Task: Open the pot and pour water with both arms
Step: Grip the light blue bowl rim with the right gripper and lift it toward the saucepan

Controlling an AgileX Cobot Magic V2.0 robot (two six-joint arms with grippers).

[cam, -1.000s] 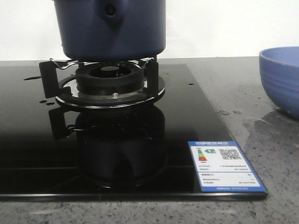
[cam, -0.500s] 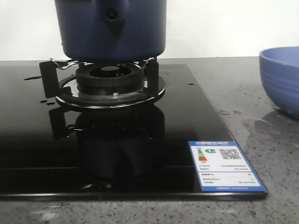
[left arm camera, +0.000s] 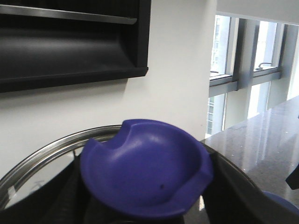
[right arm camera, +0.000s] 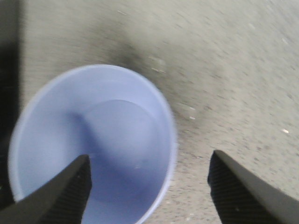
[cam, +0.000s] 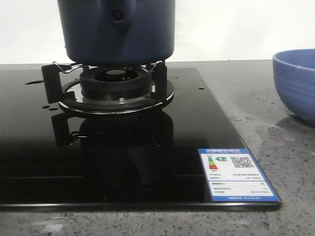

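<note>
The dark navy pot stands on the burner; its handle mount faces the camera and its top is cut off by the frame. In the left wrist view, my left gripper is shut on the blue knob of a steel-rimmed glass lid, held up against the wall. My right gripper is open above the rim of the periwinkle bowl, with one finger over the bowl and the other over the counter. Neither gripper shows in the front view.
The black glass hob carries water drops and a blue energy label at its front right corner. The bowl sits on the wet speckled counter to the right of the hob. A dark range hood hangs on the wall.
The pot has shifted very slightly on the burner, and the dark reflection on the hob glass has changed shape. The bowl has not moved.
</note>
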